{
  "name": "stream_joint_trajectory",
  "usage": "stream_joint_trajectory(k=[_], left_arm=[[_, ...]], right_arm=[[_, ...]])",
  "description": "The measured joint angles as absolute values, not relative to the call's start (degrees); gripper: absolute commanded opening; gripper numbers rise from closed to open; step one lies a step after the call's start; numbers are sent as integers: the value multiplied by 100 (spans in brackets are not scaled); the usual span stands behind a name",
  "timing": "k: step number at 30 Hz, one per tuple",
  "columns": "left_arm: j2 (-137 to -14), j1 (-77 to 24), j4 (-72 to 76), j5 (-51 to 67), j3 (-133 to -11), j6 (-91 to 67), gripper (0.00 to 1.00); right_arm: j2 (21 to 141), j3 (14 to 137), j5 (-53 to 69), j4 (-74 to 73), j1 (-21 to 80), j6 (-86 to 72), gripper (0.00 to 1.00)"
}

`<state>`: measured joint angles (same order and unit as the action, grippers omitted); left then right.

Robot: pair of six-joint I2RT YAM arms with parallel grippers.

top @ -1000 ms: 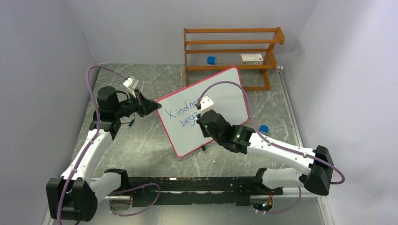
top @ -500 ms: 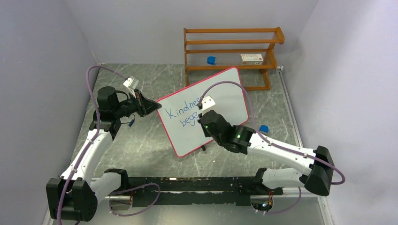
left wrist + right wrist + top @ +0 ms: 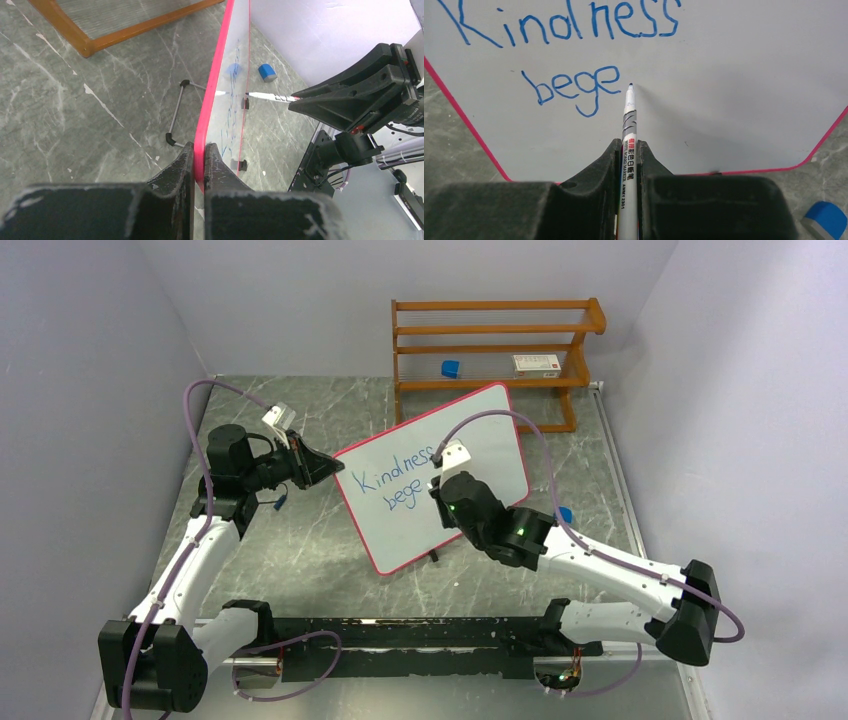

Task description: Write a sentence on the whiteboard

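Note:
The whiteboard [image 3: 400, 535] stands tilted on its feet in the middle of the table, white with a red-pink rim [image 3: 215, 95]. My left gripper [image 3: 328, 468] is shut on its left edge, the rim pinched between the jaws [image 3: 199, 152]. The sentence [image 3: 569, 22] reads "Kindness" in blue, with "bege" [image 3: 574, 87] on the line under it. My right gripper [image 3: 628, 145] is shut on a white marker [image 3: 629, 115]. The marker's blue tip sits just right of the last "e". In the left wrist view a small gap shows between the tip and the board.
A wooden rack [image 3: 490, 345] stands behind the board with a blue block [image 3: 451, 368] and a white box [image 3: 537, 364] on a shelf. A blue cap-like piece [image 3: 563, 514] lies on the table right of the board. The board's wire stand [image 3: 175, 112] sticks out behind it.
My right gripper has shifted to the right along the second line, so the whole word "Kindness" now shows. The left gripper and the board have stayed put.

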<state>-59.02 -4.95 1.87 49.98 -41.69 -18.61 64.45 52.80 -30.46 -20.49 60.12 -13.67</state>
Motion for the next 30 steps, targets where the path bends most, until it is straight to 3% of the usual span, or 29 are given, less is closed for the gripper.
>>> stream_joint_trajectory(k=[30], left_arm=[[-5905,-495,189,4995,-4169,-1861,5]], right_arm=[[6622,5205,-2823,-1693,5802,-1288,0]])
